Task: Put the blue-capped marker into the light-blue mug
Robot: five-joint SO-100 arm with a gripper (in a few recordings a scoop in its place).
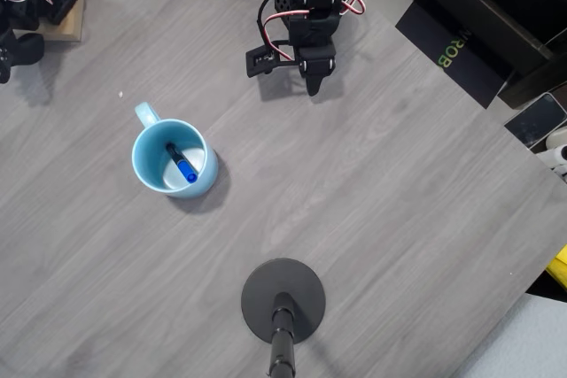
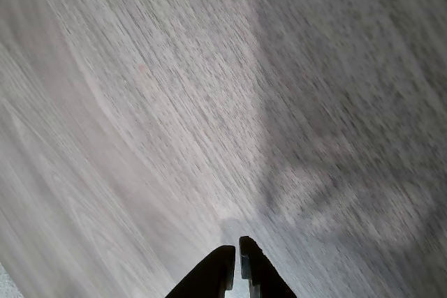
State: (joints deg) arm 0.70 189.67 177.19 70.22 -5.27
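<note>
The blue-capped marker (image 1: 181, 164) is lying inside the light-blue mug (image 1: 151, 173), left of the gripper (image 1: 314, 86) in the overhead view.

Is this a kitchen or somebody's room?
Probably a home workroom, not a kitchen: a grey wood-look table holding a small robot arm, a black round-based stand, and a light-blue mug with a marker inside.

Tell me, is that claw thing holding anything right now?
No. The gripper is shut with nothing between its fingers, above bare table. The marker already lies inside the mug.
</note>
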